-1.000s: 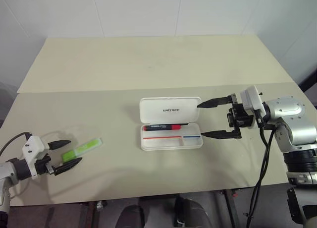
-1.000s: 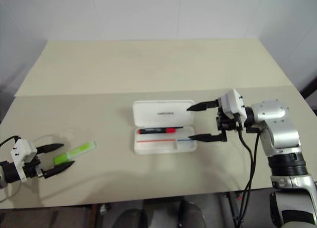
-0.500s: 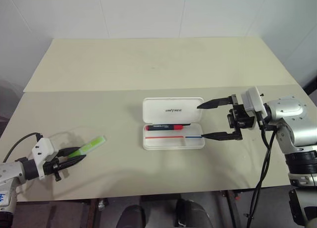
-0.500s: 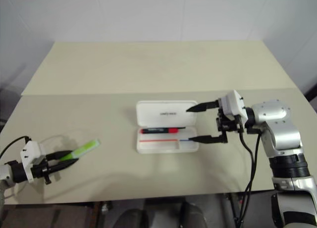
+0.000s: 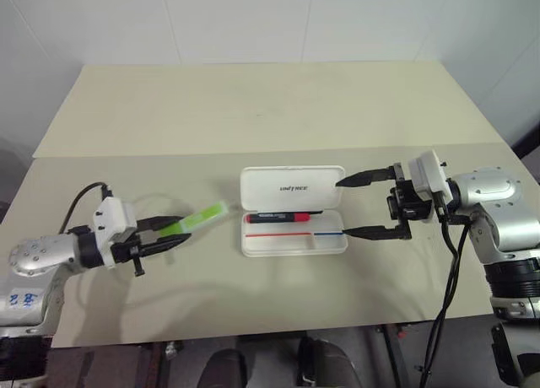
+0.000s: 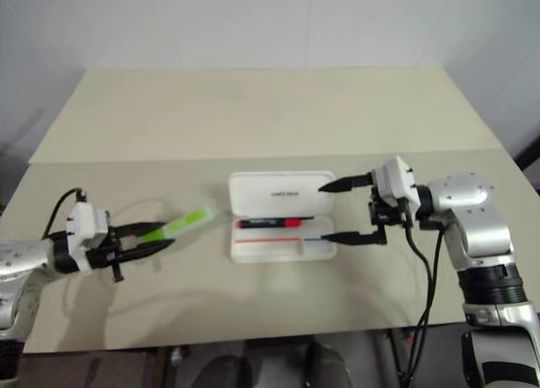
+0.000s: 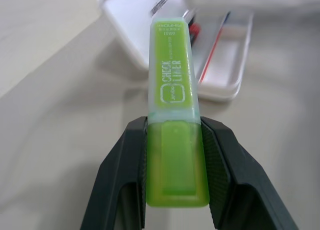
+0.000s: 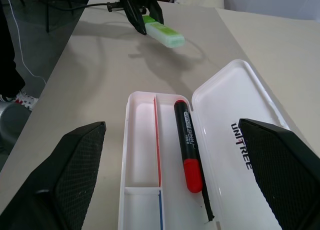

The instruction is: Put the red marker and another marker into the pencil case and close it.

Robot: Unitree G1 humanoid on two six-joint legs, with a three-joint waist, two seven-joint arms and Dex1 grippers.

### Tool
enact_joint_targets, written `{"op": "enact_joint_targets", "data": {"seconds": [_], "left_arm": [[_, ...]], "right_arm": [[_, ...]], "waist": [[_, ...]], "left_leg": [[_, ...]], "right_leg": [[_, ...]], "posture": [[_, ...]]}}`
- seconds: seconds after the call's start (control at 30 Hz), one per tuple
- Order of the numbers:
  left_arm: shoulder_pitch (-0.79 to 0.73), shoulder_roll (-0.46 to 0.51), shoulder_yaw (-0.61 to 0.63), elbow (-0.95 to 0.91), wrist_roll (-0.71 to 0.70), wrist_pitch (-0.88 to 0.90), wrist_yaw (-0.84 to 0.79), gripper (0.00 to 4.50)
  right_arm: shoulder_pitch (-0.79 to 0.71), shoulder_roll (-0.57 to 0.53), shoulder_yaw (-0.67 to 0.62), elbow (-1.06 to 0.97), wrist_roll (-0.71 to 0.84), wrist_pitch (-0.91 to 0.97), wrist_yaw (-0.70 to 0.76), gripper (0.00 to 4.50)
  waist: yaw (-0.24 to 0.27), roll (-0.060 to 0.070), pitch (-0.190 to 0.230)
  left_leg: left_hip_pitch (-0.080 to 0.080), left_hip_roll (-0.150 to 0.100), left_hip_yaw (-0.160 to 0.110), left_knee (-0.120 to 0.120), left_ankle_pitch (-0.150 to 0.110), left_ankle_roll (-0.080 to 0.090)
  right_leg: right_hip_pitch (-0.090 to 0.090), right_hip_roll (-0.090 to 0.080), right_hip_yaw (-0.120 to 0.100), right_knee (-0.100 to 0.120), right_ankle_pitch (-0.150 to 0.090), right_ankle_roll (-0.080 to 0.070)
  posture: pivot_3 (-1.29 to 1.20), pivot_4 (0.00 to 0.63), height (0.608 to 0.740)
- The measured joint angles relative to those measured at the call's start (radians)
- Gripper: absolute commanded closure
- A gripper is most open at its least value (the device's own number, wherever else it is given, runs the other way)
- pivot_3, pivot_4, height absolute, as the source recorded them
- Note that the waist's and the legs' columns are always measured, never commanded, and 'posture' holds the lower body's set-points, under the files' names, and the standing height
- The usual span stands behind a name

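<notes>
The white pencil case (image 5: 263,191) lies open mid-table, its lid flat behind the tray. The red marker (image 5: 283,216) lies in the tray's rear compartment, also seen as the red marker (image 8: 188,145) in the right wrist view. My left gripper (image 5: 179,231) is shut on the lime-green marker (image 5: 199,219), holding it above the table left of the case, its free end pointing at the case. In the left wrist view, the black fingers (image 7: 130,165) clamp the green marker (image 7: 172,115) at its cap end. My right gripper (image 5: 342,207) stands open at the case's right end, empty.
The beige table (image 5: 253,110) stretches far behind the case, with a seam running across it. Its front edge (image 5: 253,329) is near, below both arms. A black cable (image 5: 80,198) loops from my left wrist.
My left gripper shut on the green marker, lifted it off the table and carried it rightward toward the case. The right gripper has kept still and open.
</notes>
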State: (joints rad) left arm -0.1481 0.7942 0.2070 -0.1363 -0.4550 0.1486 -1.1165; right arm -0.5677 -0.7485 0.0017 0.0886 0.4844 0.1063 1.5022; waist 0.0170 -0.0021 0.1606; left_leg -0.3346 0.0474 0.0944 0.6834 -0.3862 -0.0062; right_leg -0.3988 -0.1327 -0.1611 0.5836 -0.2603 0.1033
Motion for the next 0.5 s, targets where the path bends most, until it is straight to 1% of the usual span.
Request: {"op": "enact_joint_targets", "data": {"seconds": [0.2,0.3,0.4,0.5], "left_arm": [[-0.102,-0.007,-0.124,-0.044,0.006,0.074,-0.005,3.39],[-0.164,-0.057,-0.220,-0.046,0.029,0.095,-0.006,3.39],[-0.187,-0.091,-0.278,-0.043,0.040,0.102,-0.008,3.39],[-0.246,-0.141,-0.337,-0.002,0.094,0.101,0.010,3.39]], "right_arm": [[0.049,-0.009,-0.011,-0.014,-0.001,0.004,-0.019,0.00],[0.092,-0.027,-0.023,-0.058,0.004,0.012,-0.036,0.00],[0.121,-0.038,-0.049,-0.096,0.012,0.025,-0.054,0.00],[0.165,-0.054,-0.079,-0.137,0.017,0.037,-0.082,0.00]], "waist": [[-0.001,0.000,0.000],[0.007,0.000,0.000],[0.006,0.000,0.000],[0.009,-0.001,0.000]], "left_leg": [[0.000,0.000,0.000,0.000,0.000,0.000],[0.000,0.000,0.000,0.000,0.000,0.000],[0.000,0.000,0.000,0.000,0.000,0.000],[0.000,0.000,0.000,0.001,0.000,0.000]], "right_leg": [[0.000,0.000,0.000,0.000,0.000,0.000],[0.000,0.000,0.000,0.000,0.000,0.000],[0.000,0.001,0.000,-0.001,0.000,0.000],[0.001,0.001,0.000,-0.001,0.000,0.000]], "posture": [[0.00,0.150,0.740],[0.00,0.150,0.740],[0.00,0.150,0.740],[0.00,0.150,0.740]]}}
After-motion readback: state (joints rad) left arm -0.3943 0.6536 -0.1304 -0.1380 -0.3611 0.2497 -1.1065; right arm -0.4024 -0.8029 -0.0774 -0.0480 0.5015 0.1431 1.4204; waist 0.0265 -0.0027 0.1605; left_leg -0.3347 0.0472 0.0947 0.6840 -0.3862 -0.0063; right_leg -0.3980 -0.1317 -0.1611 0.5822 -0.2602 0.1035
